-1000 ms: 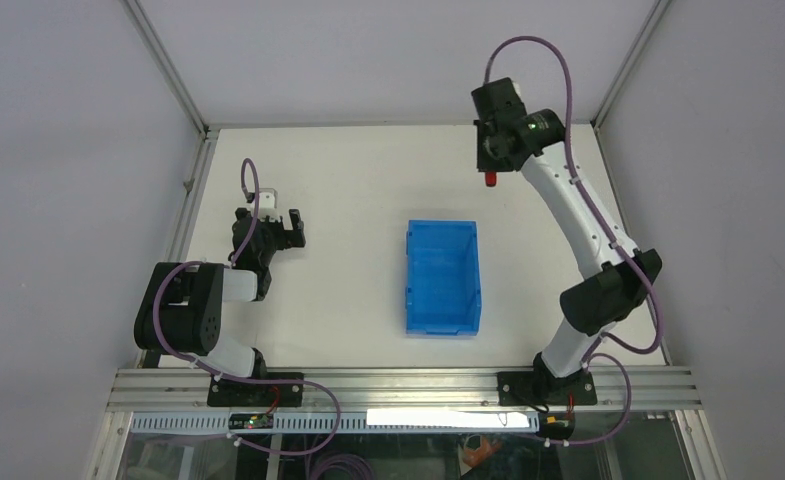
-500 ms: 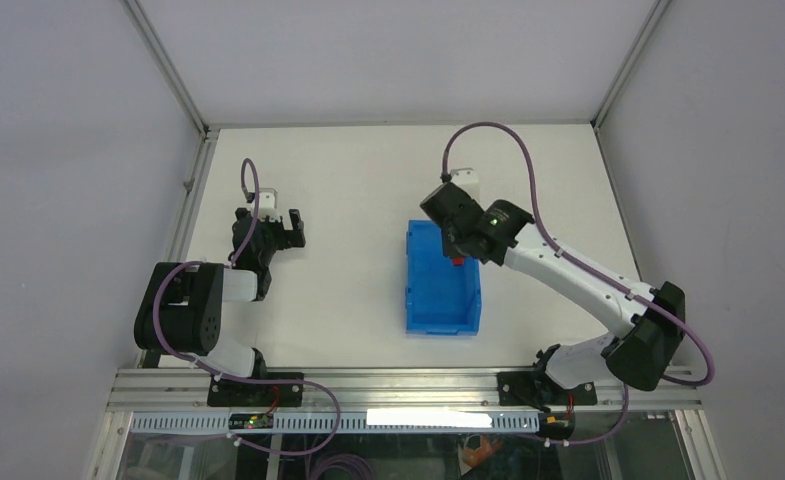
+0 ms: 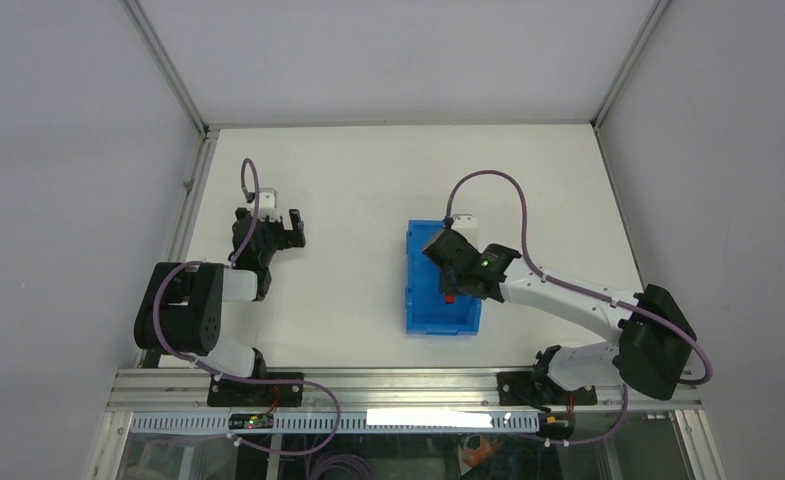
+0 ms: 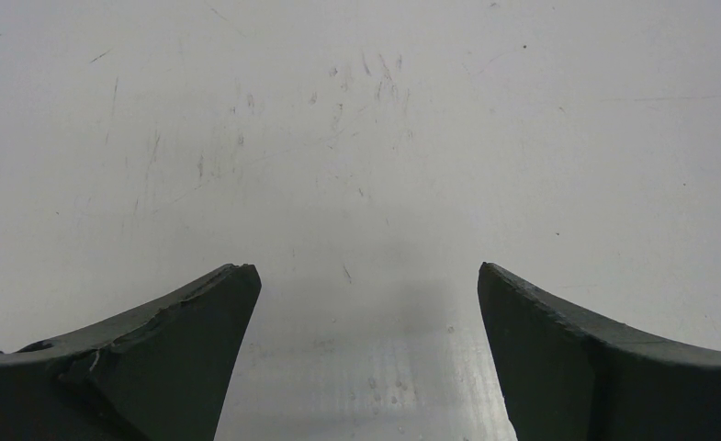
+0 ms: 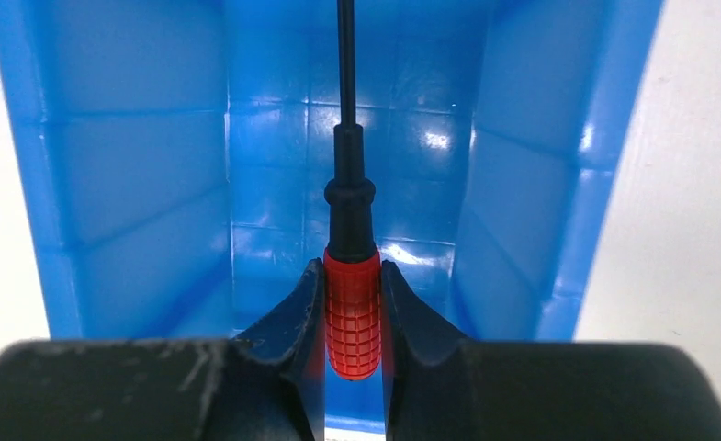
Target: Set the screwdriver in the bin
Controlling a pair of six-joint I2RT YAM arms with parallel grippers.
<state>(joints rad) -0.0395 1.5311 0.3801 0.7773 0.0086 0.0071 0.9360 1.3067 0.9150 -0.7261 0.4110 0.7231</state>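
Observation:
The bright blue bin point(image 3: 417, 300) stands on the white table, a little right of centre. My right gripper point(image 3: 452, 290) is over the bin and shut on the screwdriver point(image 5: 352, 312), its fingers pressing the red handle from both sides. The thin black shaft points away from the wrist over the bin's floor point(image 5: 274, 193), between its walls. In the top view only a bit of the red handle point(image 3: 449, 297) shows under the gripper. My left gripper point(image 4: 366, 294) is open and empty, low over bare table at the far left point(image 3: 286, 226).
A metal frame rail point(image 3: 408, 385) runs along the table's near edge by the arm bases. Grey enclosure walls point(image 3: 68, 150) close in the left, back and right sides. The table point(image 3: 358, 180) is white and scuffed.
My right arm has swung from the table's back right toward the near side and come down over the bin, carrying the screwdriver. The left arm has not moved.

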